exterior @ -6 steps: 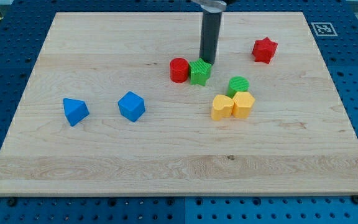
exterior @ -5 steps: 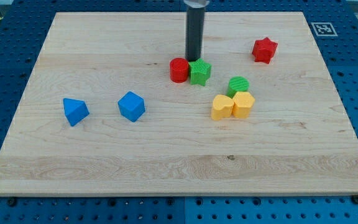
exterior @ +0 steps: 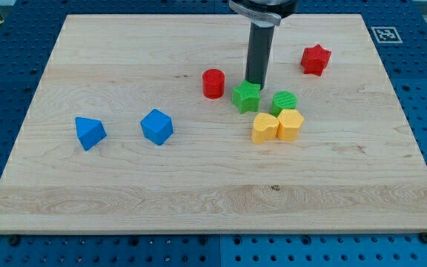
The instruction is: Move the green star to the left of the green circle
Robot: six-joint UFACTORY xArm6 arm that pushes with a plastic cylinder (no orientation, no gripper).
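Note:
The green star (exterior: pixel 247 97) lies near the board's middle, just left of the green circle (exterior: pixel 284 101), with a small gap between them. My tip (exterior: pixel 253 82) stands right behind the star, touching its upper edge. The red cylinder (exterior: pixel 213 83) sits apart from the star, up and to its left.
Two yellow blocks (exterior: pixel 265 127) (exterior: pixel 290 124) sit side by side just below the green circle, the right one touching it. A red star (exterior: pixel 315 59) lies at the upper right. A blue triangular block (exterior: pixel 90 132) and a blue cube (exterior: pixel 157 126) lie at the left.
The green star has been pushed down and to the right, away from the red cylinder and close to the green circle. My tip moved left, then followed it to the right and down.

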